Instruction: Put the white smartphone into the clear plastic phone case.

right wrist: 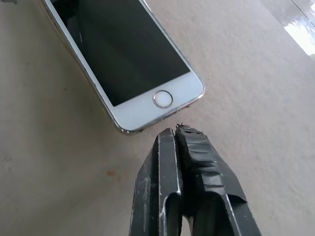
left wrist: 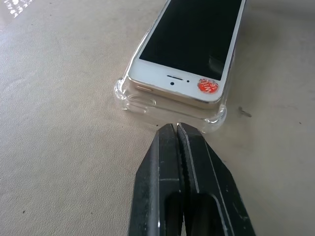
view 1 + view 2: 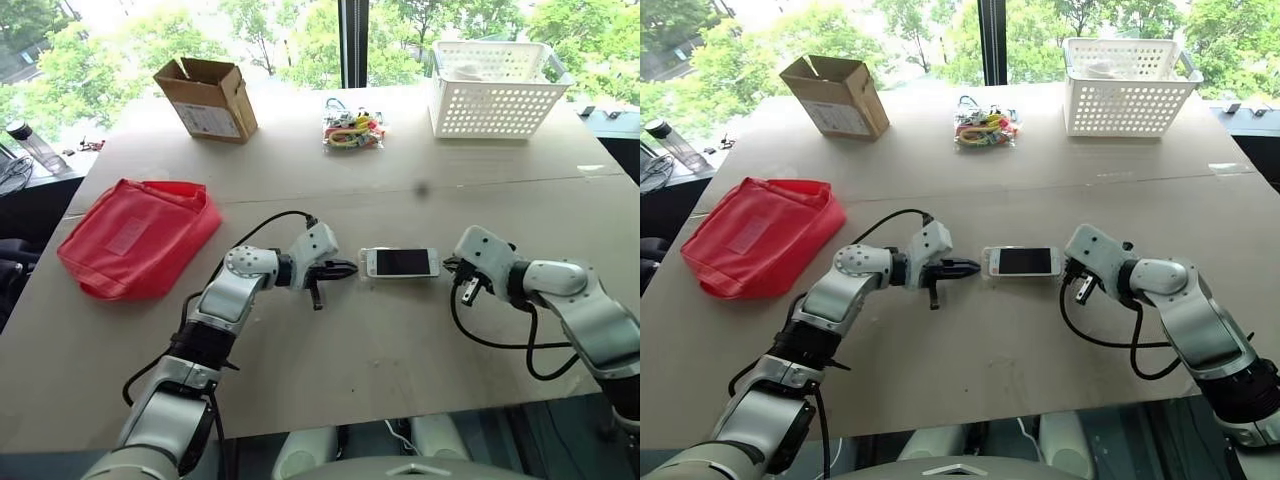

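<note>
near the middle of the pale brown table, the white smartphone lies flat, screen up, its long side running left to right. the clear plastic phone case wraps the phone's left end, the end with the speaker slot and a small red sticker; whether it reaches the home-button end i cannot tell. the left claw sits just left of the phone with its two black fingers pressed together, gripping nothing, tips almost at the case's rim. the right claw is closed and empty too, just off the home-button end, not quite touching.

a seam crosses the tabletop beyond the phone. a red fabric bag lies at the left, an open cardboard box at the far left, a packet of colourful small items at the far middle, and a white perforated basket at the far right. behind the table, big windows look out onto green trees.
</note>
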